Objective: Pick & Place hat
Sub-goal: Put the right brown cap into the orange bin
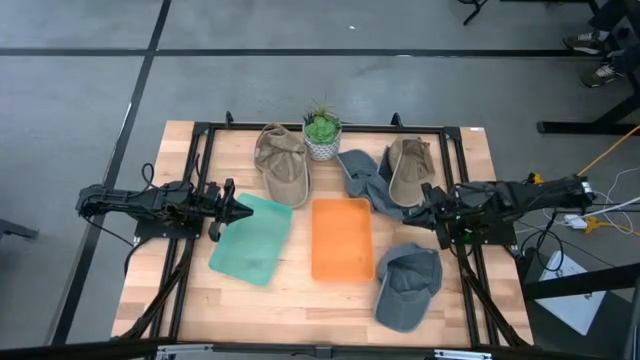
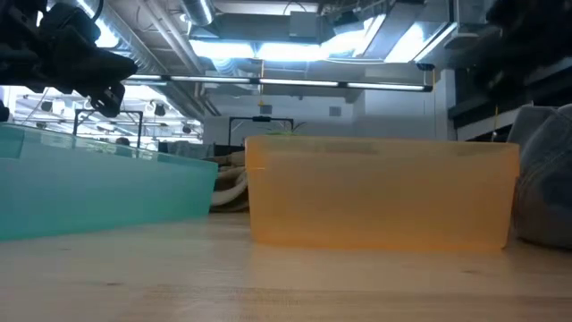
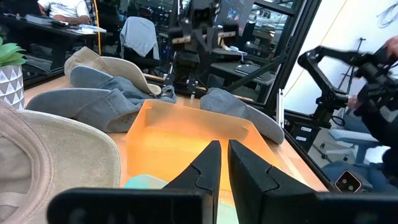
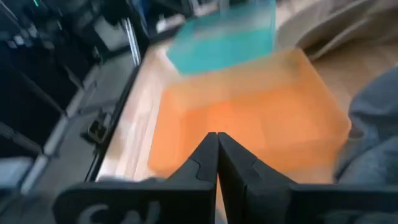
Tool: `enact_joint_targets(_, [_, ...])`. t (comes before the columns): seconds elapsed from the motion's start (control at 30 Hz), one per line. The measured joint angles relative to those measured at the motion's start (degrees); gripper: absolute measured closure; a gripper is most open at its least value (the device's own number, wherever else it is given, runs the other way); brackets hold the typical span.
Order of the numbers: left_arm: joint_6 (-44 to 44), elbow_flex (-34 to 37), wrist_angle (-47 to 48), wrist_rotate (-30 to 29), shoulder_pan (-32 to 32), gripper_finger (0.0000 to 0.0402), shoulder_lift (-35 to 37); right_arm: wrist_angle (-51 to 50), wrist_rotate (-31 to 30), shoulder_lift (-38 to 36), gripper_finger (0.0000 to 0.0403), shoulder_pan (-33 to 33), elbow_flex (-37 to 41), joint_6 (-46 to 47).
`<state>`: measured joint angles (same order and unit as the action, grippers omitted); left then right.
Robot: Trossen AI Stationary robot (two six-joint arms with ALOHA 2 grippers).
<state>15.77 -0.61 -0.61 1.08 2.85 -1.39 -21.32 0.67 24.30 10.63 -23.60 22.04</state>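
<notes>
Four soft caps lie about: a tan hat (image 1: 283,163) and two more along the far edge, a grey cap (image 1: 407,286) near the right front corner of the surface (image 1: 300,300). They look light and floppy; I'd pinch a brim. Left hand (image 1: 246,212) and right hand (image 1: 410,214) are both closed and empty. No writing is legible.

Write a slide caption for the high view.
Four hats lie around orange and teal bins; both hands shut, empty.
</notes>
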Motion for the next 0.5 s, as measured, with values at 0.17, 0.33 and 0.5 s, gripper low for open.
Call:
enact_joint_targets(0.17, [0.0, 0.01, 0.01, 0.0, -0.02, 0.0373, 0.0, -10.46, 0.0, 13.64, 0.0395, 2.38, -13.76, 0.0])
enact_joint_targets(0.33, [0.0, 0.0, 0.0, 0.0, -0.01, 0.0374, 0.0, -14.65, -0.02, 29.07, 0.0395, 5.28, -24.21, -0.02])
enact_joint_targets(0.5, [0.02, -0.01, 0.01, 0.0, 0.0, 0.0373, 0.0, -14.63, -0.02, 43.61, 0.0395, 7.74, -32.83, 0.0])
